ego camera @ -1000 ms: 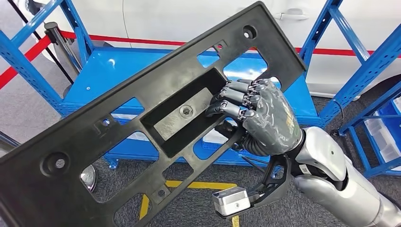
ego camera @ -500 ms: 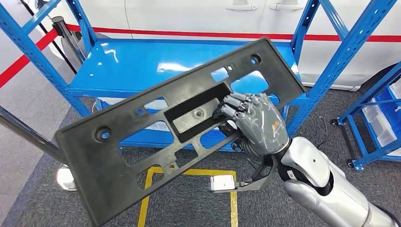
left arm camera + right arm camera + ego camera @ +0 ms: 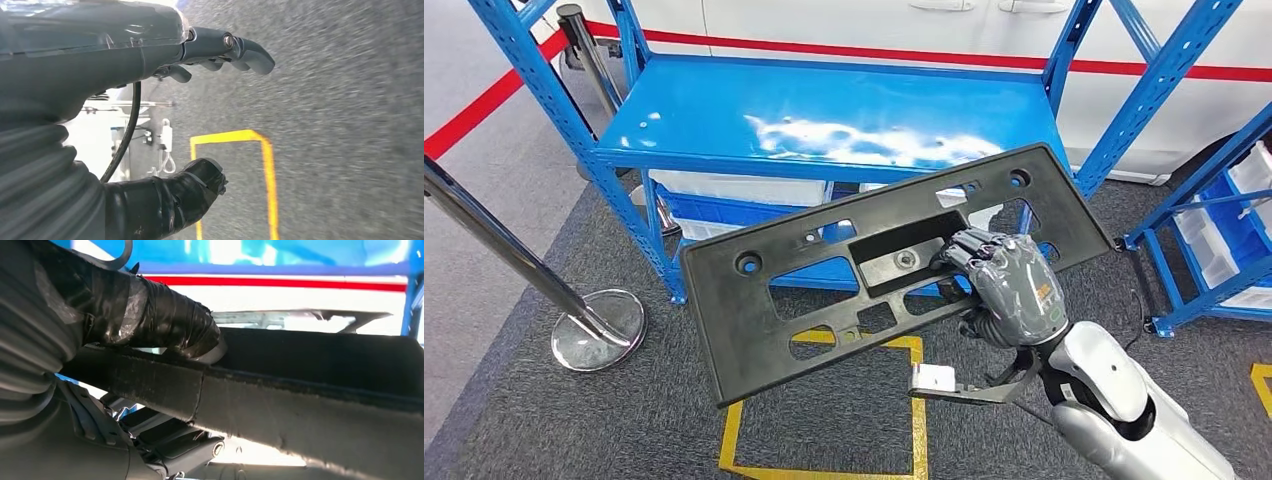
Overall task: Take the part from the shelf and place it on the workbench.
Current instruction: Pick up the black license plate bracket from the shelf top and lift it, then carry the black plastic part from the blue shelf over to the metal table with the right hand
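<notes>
The black plastic part [image 3: 864, 275], a long flat plate full of holes, hangs tilted in the air in front of the blue shelf [image 3: 844, 125], likely so it can be carried off. The right hand [image 3: 1009, 285] holds it, fingers [image 3: 964, 250] curled into its middle pocket. The left hand [image 3: 150, 55] hangs over the floor, holding nothing, fingers straight and close together.
</notes>
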Available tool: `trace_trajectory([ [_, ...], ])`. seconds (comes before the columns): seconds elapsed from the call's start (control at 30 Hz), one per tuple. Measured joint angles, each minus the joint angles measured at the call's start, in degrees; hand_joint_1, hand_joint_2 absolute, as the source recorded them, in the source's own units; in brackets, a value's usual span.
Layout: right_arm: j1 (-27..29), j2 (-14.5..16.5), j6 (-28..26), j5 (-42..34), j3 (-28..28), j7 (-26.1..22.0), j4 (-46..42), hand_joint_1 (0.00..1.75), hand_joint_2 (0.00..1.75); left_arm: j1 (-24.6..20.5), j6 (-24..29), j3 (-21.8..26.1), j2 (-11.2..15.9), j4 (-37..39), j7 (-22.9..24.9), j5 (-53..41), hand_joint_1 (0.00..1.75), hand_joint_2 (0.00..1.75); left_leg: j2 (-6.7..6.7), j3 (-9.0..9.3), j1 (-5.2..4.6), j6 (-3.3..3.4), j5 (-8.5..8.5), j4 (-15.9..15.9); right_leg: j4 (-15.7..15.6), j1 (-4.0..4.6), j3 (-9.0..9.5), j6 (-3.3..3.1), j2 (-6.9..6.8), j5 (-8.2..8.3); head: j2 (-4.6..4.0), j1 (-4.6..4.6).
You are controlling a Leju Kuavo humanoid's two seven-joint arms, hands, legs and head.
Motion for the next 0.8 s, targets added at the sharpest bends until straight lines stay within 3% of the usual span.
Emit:
trace_trajectory([
  [0.03, 0.57, -0.25, -0.10, 0.25, -0.38, -0.25, 0.00, 1.75, 1.75, -0.01, 0.01, -0.12, -0.01, 0.01, 0.00, 0.02, 0.00, 1.75, 0.02, -1.01, -0.08, -0.05, 0.48, 0.35, 0.00, 0.03, 1.30, -0.08, 0.00, 1.37, 0.00, -0.01],
  [0.07, 1.06, -0.49, -0.20, 0.47, -0.75, -0.46, -0.03, 1.75, 1.75, -0.05, 0.01, -0.21, -0.01, 0.01, -0.01, 0.03, 0.00, 1.75, 0.02, -1.97, -0.15, -0.12, 0.92, 0.73, -1.93, 0.07, 3.59, -0.25, 0.00, 2.98, 0.00, -0.01],
  [0.1, 1.44, -0.73, -0.33, 0.59, -1.10, -0.58, -0.10, 1.75, 1.75, -0.11, 0.03, -0.30, -0.03, 0.01, -0.01, 0.04, 0.00, 1.75, 0.03, -2.77, -0.19, -0.23, 1.30, 1.09, -5.36, 0.14, 6.45, -0.52, 0.00, 3.60, 0.00, -0.01],
  [0.17, 2.22, -1.16, -0.62, 0.64, -1.97, -0.71, -0.40, 1.75, 1.75, -0.20, 0.11, -0.42, -0.09, 0.02, -0.04, 0.11, 0.00, 1.75, 0.04, -3.68, -0.33, -0.62, 2.11, 1.49, -12.80, 0.46, 11.61, -1.00, 0.01, 2.68, 0.00, -0.04],
  [0.23, 3.04, -1.55, -0.88, 0.57, -3.03, -0.72, -0.68, 1.75, 1.75, -0.12, 0.24, -0.54, -0.15, 0.03, -0.04, 0.29, 0.00, 1.75, 0.04, -3.85, -0.32, -1.20, 3.16, 1.16, -15.92, 0.84, 13.19, -1.35, 0.05, 2.07, 0.00, -0.05],
  [0.3, 3.60, -1.79, -0.99, 0.45, -3.71, -0.72, -0.75, 1.75, 1.75, -0.02, 0.31, -0.69, -0.17, 0.07, -0.02, 0.47, 0.00, 1.75, -0.07, -4.18, -0.39, -1.82, 3.52, 0.91, -16.60, 0.55, 12.34, -1.97, -0.13, 3.27, -0.01, -0.03],
  [0.33, 3.80, -1.82, -0.96, 0.38, -3.86, -0.71, -0.80, 1.75, 1.75, 0.01, 0.32, -0.75, -0.21, 0.08, 0.02, 0.51, 0.00, 1.75, -0.16, -4.64, -0.40, -2.14, 2.46, 1.58, -17.02, 0.33, 11.87, -2.33, -0.20, 3.93, -0.01, -0.07],
  [0.43, 4.59, -1.85, -0.41, 0.32, -4.40, -0.25, -1.03, 1.75, 1.75, 0.09, 0.39, -0.85, -0.29, 0.10, 0.17, 0.80, 0.00, 1.75, -0.25, -6.54, -0.10, -2.92, -5.47, 9.15, -17.20, 0.15, 10.00, -3.04, -0.38, 5.78, 0.00, -0.20],
  [0.47, 4.93, -1.85, -0.10, 0.35, -4.66, 0.13, -1.08, 1.75, 1.75, 0.09, 0.40, -0.90, -0.30, 0.10, 0.21, 0.96, 0.00, 1.75, -0.23, -6.83, 0.00, -3.13, -7.17, 12.39, -17.00, 0.18, 9.20, -3.13, -0.56, 6.27, 0.00, -0.21],
  [0.5, 5.32, -1.85, 0.15, 0.28, -4.99, 0.59, -1.10, 1.75, 1.75, 0.06, 0.40, -0.97, -0.31, 0.11, 0.25, 1.16, 0.00, 1.75, -0.23, -6.64, 0.11, -3.33, -7.34, 14.62, -16.73, 0.20, 8.38, -3.15, -0.82, 6.69, 0.00, -0.22],
  [0.53, 5.80, -1.85, 0.27, 0.01, -5.41, 1.00, -1.18, 1.75, 1.75, 0.01, 0.39, -1.06, -0.33, 0.11, 0.26, 1.37, 0.00, 1.75, -0.19, -5.74, 0.21, -3.50, -6.15, 15.23, -16.37, 0.18, 7.57, -3.14, -1.18, 7.02, -0.01, -0.22],
  [0.6, 6.88, -1.85, 0.24, -0.94, -6.60, 1.54, -1.55, 1.75, 1.75, -0.10, 0.39, -1.19, -0.36, 0.10, 0.22, 1.85, 0.00, 1.75, 0.53, -1.63, 0.39, -3.69, -3.10, 11.15, -15.43, 0.14, 6.07, -2.92, -1.90, 7.47, -0.01, -0.23],
  [0.67, 7.66, -1.95, 0.20, -1.74, -8.01, 1.67, -2.11, 1.75, 1.75, -0.20, 0.40, -1.28, -0.33, 0.10, 0.17, 2.13, 0.00, 1.75, 1.80, 3.25, 0.02, -3.44, -3.19, 3.97, -14.62, 0.19, 5.11, -2.45, -2.74, 7.85, 0.00, -0.21],
  [0.7, 7.82, -2.04, 0.20, -2.01, -8.60, 1.66, -2.32, 1.75, 1.75, -0.23, 0.40, -1.33, -0.32, 0.09, 0.14, 2.21, 0.00, 1.75, 2.12, 4.55, -0.25, -3.17, -3.86, 1.56, -14.47, 0.23, 4.86, -2.15, -3.20, 8.17, 0.00, -0.20],
  [0.77, 8.13, -2.18, 0.19, -2.56, -9.39, 1.65, -2.56, 1.75, 1.75, -0.17, 0.40, -1.44, -0.31, 0.10, 0.05, 2.37, 0.00, 1.75, 1.46, 4.78, -0.53, -2.45, -3.95, -0.18, -14.72, 0.25, 4.64, -1.48, -4.12, 9.01, 0.00, -0.15],
  [0.8, 8.33, -2.22, 0.20, -2.93, -9.75, 1.60, -2.62, 1.75, 1.75, -0.10, 0.39, -1.48, -0.33, 0.10, -0.01, 2.52, 0.00, 1.75, 1.06, 4.42, -0.42, -2.11, -3.39, -0.41, -14.68, 0.18, 4.48, -1.13, -3.93, 8.81, 0.00, -0.14],
])
